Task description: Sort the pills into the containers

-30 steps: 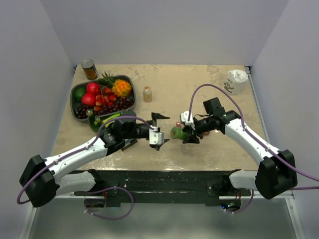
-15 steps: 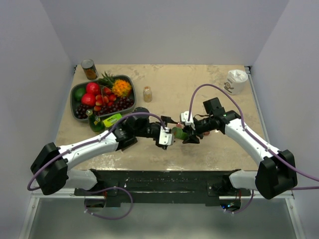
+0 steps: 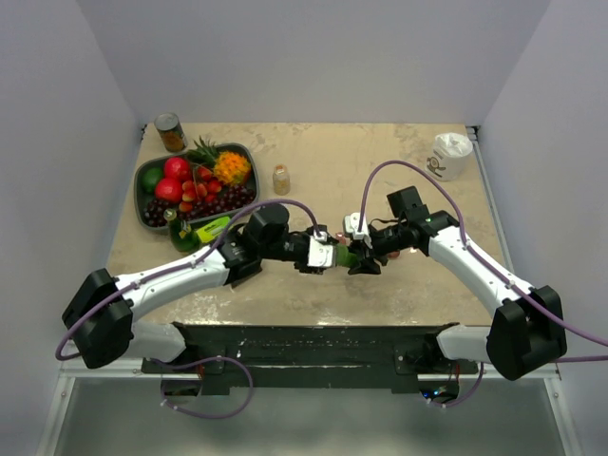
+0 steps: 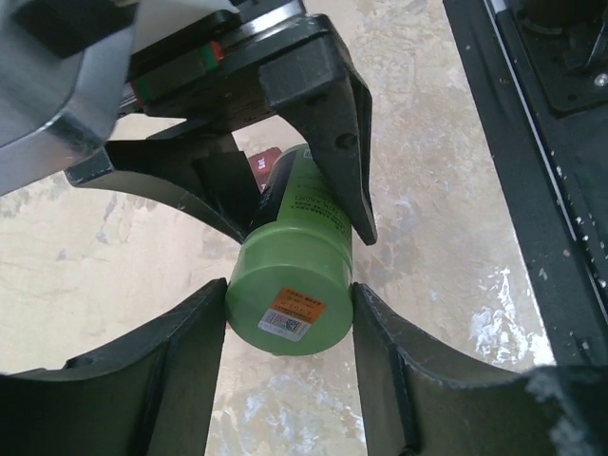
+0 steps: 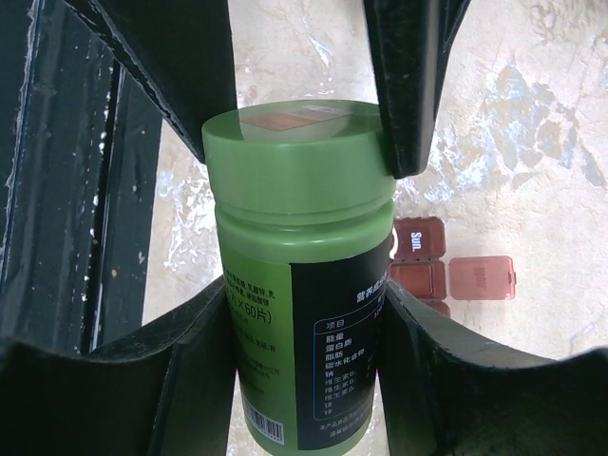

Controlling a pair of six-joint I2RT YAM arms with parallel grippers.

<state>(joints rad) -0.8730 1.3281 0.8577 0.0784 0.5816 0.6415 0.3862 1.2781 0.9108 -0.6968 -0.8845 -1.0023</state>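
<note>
Gripping the green bottle [image 4: 302, 214] by its body with the right hand [image 3: 361, 255], clamped firm on both sides, holding it sideways over the worktop [image 3: 380, 171]. Pinching the cap [image 5: 299, 142] from the opposite end with the left hand [image 3: 326, 254], pressed against it on either side and apparently clamped as well. Looks like the opening step: getting that cap off ahead of tipping out any pills. Spotting the containers [image 5: 418, 275] down on the worktop just past the bottle, a dark red strip showing a flipped-open lid and a Sun. label, mostly hidden otherwise. Calls next for a twist of the left wrist against a steady right-hand hold, then drawing the cap clear. Worth keeping the bottle close to level to avoid an early spill, then swinging its mouth over an open compartment
</note>
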